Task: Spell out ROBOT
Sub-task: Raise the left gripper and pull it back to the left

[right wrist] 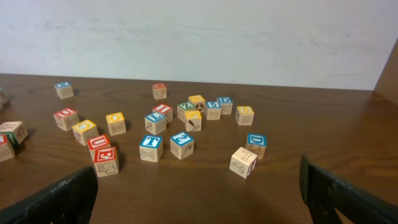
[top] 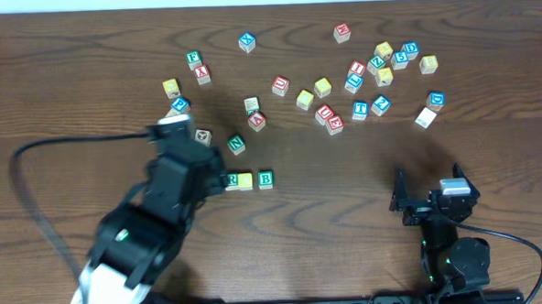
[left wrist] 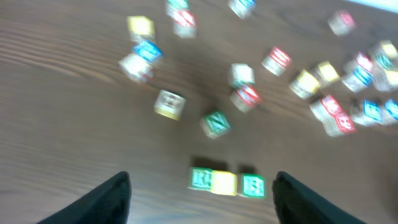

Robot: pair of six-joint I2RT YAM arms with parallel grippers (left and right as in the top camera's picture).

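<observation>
A short row lies on the table: green R cube point(top: 231, 180), a yellow-faced cube point(top: 246, 181) touching it, then green B cube point(top: 266, 179) a small gap to the right. The blurred left wrist view shows the R point(left wrist: 201, 178), yellow cube point(left wrist: 224, 183) and B point(left wrist: 253, 185) just ahead of my left gripper point(left wrist: 202, 202), whose jaws stand part open and hold nothing. In the overhead view the left gripper point(top: 213, 177) sits just left of the row. A blue T cube point(top: 361, 109) lies in the far scatter. My right gripper point(top: 429, 203) point(right wrist: 199, 208) is open and empty.
A green N cube point(top: 237, 144) point(left wrist: 216, 123) lies just behind the row. Many lettered cubes, several of them yellow-faced such as one at the middle point(top: 304, 98), are scattered across the far half of the table point(top: 346, 194). A pale cube point(right wrist: 243, 162) is nearest the right gripper.
</observation>
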